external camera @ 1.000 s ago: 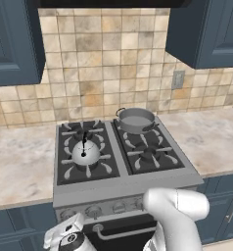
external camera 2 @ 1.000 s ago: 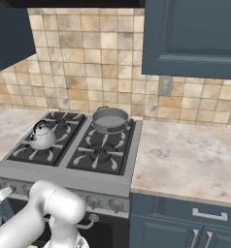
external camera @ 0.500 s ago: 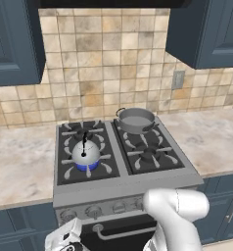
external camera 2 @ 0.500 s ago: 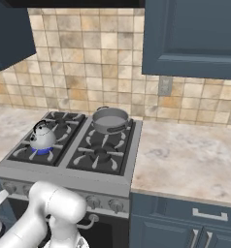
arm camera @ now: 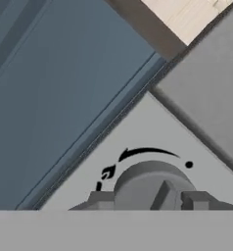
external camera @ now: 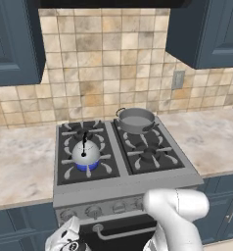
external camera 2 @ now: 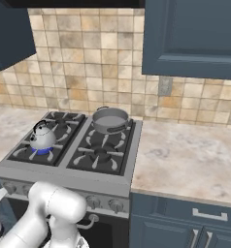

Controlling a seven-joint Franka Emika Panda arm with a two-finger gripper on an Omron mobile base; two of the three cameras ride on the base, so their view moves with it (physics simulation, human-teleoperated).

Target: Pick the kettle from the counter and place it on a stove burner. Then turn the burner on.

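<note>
My kettle [external camera: 85, 152] sits on the lit front-left burner [external camera: 87, 166]; the pot [external camera: 136, 119] looks empty. My claw [arm camera: 148, 198] straddles a knob [arm camera: 150, 184]; grip unclear.

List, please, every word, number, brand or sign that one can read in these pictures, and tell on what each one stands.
Words, numbers, brands: none can be read in any view.
Signs, no letters: on the grey stove front panel, around the knob, a curved black arrow, a black dot at its end, and a small black flame-like mark.
The kettle and the pot bear no marking.
</note>
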